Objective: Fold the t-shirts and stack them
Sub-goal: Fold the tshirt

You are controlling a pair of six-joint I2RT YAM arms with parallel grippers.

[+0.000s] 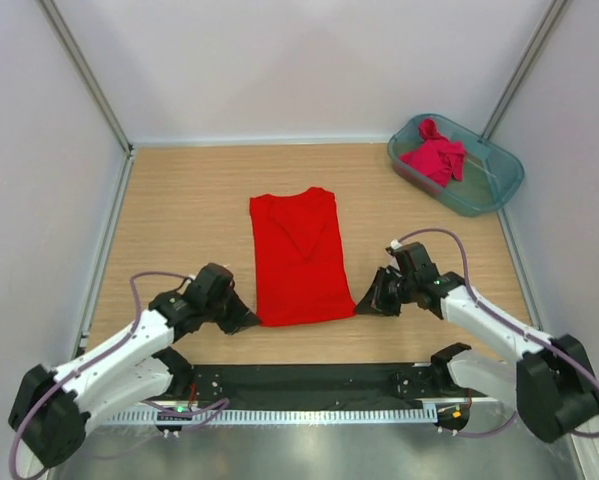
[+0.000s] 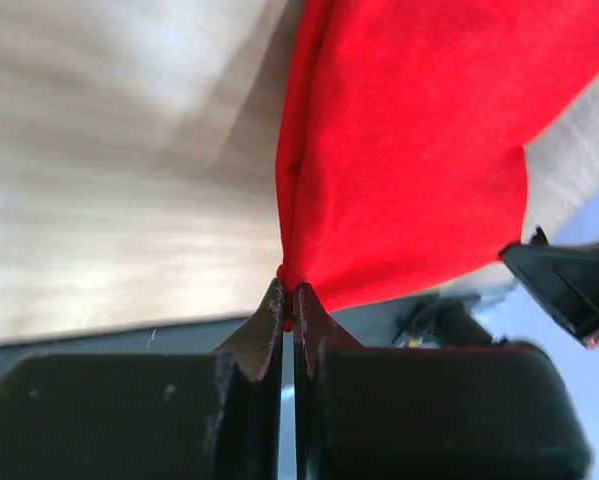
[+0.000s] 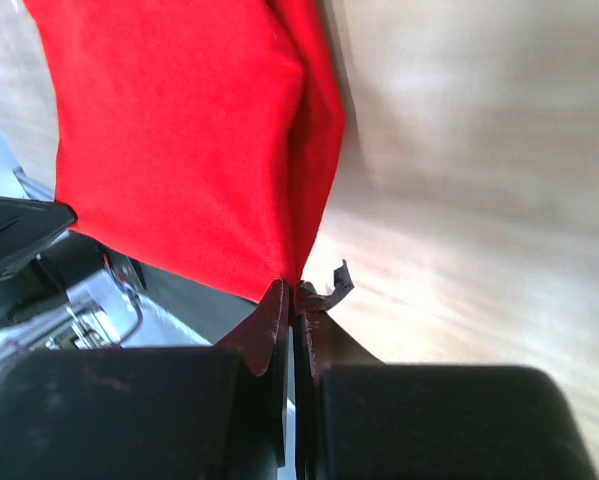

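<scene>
The bright red t-shirt (image 1: 297, 258) lies on the wooden table, folded lengthwise into a long strip. My left gripper (image 1: 247, 320) is shut on its near left corner, and the red cloth (image 2: 409, 150) spreads away from the pinched tips (image 2: 291, 298). My right gripper (image 1: 362, 304) is shut on its near right corner; the cloth (image 3: 179, 140) hangs from the tips (image 3: 294, 292), with a small torn dark scrap beside them. The crimson-pink t-shirt (image 1: 436, 155) lies bunched in the teal tub (image 1: 499, 186) at the back right.
White walls with metal posts close in the table on three sides. A black base plate (image 1: 309, 385) and a metal rail run along the near edge between the arm bases.
</scene>
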